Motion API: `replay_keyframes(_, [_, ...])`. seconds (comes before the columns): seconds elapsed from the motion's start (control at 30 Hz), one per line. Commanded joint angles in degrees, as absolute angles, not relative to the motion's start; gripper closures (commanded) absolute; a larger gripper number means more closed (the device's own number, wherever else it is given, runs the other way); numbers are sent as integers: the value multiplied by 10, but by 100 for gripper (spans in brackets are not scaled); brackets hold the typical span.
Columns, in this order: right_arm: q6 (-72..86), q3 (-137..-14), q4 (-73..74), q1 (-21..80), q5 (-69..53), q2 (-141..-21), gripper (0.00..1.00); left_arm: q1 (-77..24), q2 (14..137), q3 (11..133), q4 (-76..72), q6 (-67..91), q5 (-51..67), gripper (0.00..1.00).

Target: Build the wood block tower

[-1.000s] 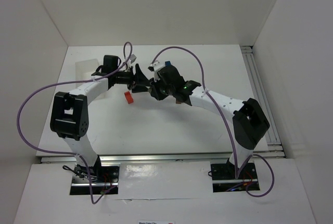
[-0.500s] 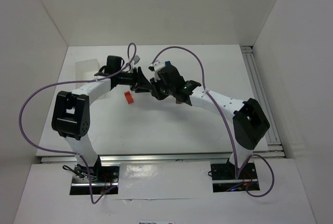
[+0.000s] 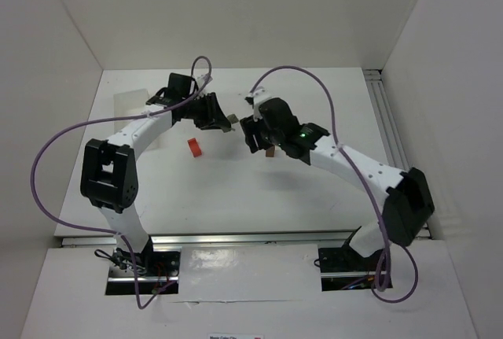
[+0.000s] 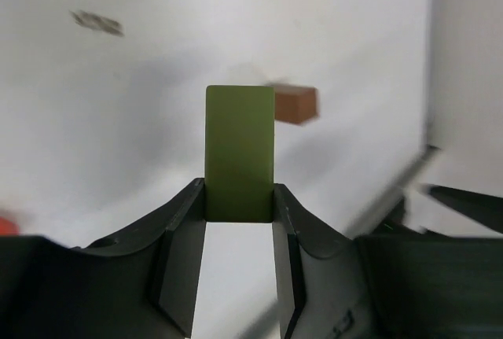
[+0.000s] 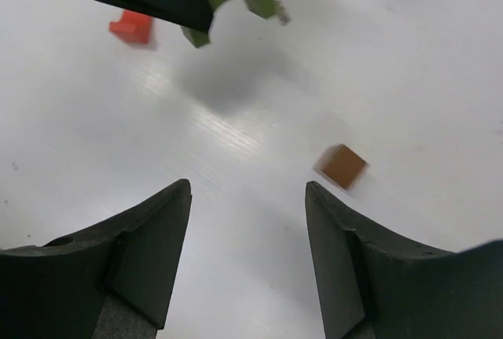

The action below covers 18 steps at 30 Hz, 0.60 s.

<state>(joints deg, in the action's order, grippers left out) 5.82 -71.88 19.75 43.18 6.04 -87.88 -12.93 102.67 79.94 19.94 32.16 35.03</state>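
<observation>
Olive green block [image 4: 240, 154] shows a smooth rectangular face.

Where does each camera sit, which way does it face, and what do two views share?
Top external: above and behind the arms, looking down at the table; both arms show.
Left wrist: on the left arm, looking along the left claw, shut on the olive green block.
Right wrist: on the right arm, looking down at the table past the open right claw.
Shared: both wrist views show the brown block and the olive green block.
</observation>
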Motion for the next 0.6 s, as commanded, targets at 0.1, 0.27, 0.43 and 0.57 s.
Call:
replay_keyframes(0.1, [99,-669,273,395,215,-722,34,-183,1055,826,188,245,85,100])
replay_keyframes(0.27, [125,-623,262,372,224,-631,29,-219,1055,775,103,233,-32,100])
replay_keyframes(0.43, [135,-606,262,349,192,-625,29,-255,1068,764,96,251,-107,100])
replay_keyframes(0.57, [135,-600,257,344,181,-642,29,-266,1114,803,149,264,-139,97])
